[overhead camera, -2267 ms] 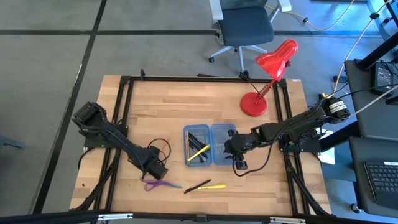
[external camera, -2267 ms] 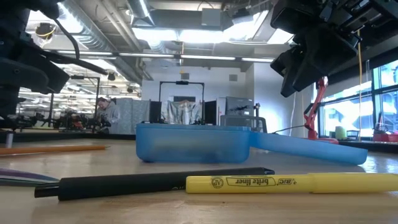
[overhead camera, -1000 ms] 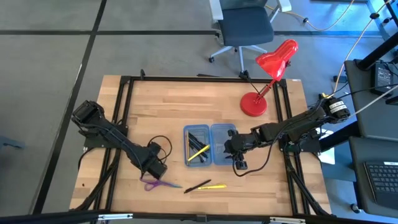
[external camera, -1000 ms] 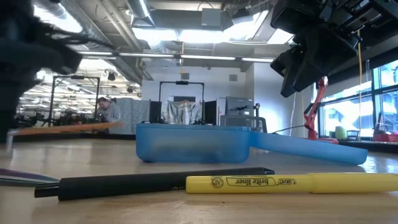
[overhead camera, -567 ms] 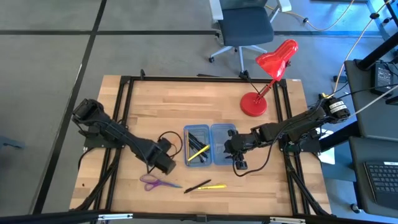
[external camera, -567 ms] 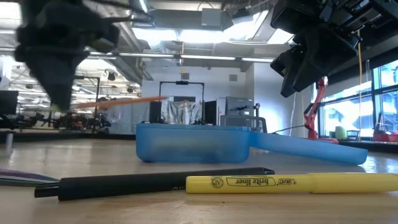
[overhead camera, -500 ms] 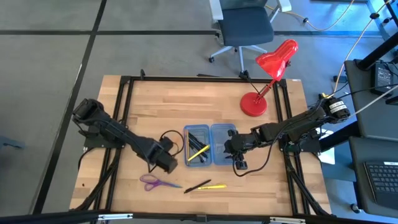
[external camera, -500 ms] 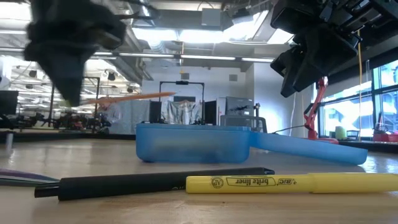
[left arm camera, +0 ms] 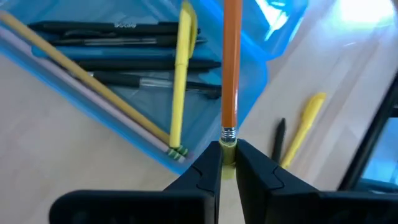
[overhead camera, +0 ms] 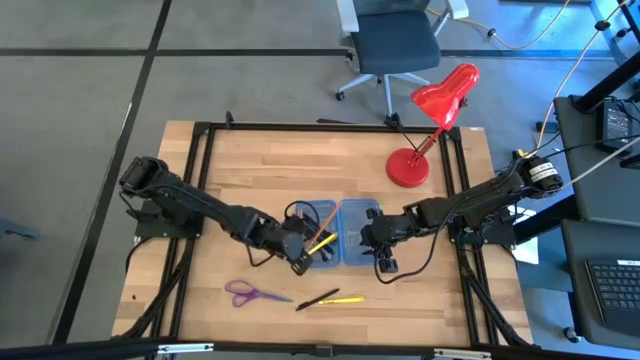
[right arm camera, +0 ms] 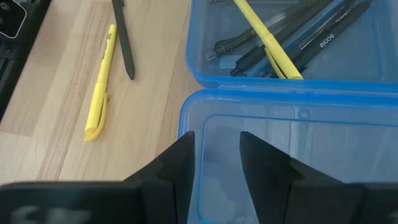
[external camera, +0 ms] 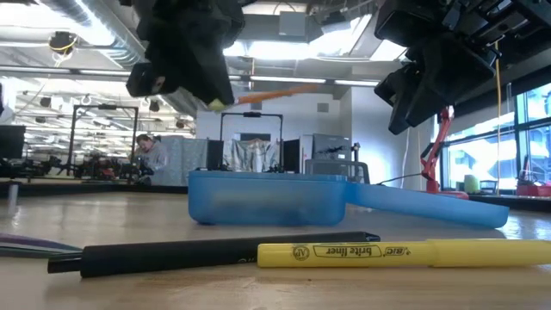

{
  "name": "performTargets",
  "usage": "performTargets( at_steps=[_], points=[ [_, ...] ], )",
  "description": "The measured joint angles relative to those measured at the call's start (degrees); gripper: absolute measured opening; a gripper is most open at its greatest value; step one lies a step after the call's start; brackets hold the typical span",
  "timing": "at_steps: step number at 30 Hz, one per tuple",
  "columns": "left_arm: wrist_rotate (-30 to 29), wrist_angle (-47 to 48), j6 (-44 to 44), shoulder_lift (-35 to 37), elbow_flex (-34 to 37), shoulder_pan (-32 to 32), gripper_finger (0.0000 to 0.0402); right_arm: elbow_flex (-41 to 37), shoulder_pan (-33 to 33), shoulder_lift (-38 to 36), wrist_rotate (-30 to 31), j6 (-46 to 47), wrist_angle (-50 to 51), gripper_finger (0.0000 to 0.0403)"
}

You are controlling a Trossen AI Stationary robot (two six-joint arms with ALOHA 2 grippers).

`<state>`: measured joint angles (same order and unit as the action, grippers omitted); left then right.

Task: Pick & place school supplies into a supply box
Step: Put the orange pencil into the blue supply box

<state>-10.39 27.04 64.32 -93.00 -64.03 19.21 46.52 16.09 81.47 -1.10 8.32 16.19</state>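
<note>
The supply box [overhead camera: 356,228] lies open on the table, its left half [left arm camera: 255,81] holding several pens and a yellow marker [left arm camera: 180,74]. My left gripper [overhead camera: 300,258] is shut on an orange pencil [left arm camera: 232,62] above that half's near end. My right gripper [right arm camera: 217,149] stands open above the empty right half [right arm camera: 249,99], clear of it in the low view [external camera: 430,77]. Purple scissors [overhead camera: 250,293], a black pen [overhead camera: 318,299] and a yellow highlighter [overhead camera: 347,299] lie flat near the front edge. My left gripper pinches the pencil's eraser end [left arm camera: 228,142] between its two fingertips. The pencil runs straight on from the fingers, along them, out over the box. It is lifted clear and nearly level [external camera: 275,90], its free end a little higher.
A red desk lamp [overhead camera: 425,130] stands at the far right of the table. The black pen [external camera: 215,252] and the highlighter [external camera: 405,251] lie close to the table's near edge. Bare wood shows at the far left.
My left gripper has risen from the table's left near the scissors and travelled toward the right edge, to the box's left half. The orange pencil has gone up with it, clear of the table, and has turned to point toward the far right.
</note>
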Motion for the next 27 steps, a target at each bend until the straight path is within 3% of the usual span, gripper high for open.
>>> performTargets(
  at_steps=[17, 27],
  points=[
    [1.60, -0.20, 11.02, -7.48, 0.00, -0.52, 0.0025, 0.00, -0.02, 0.00, 0.00, -1.06, 0.42, 0.0132],
    [6.16, -0.43, 11.47, -8.06, 0.00, -2.42, 0.0025, 0.00, -0.01, 0.00, 0.00, -0.90, 0.48, 0.0132]
  ],
)
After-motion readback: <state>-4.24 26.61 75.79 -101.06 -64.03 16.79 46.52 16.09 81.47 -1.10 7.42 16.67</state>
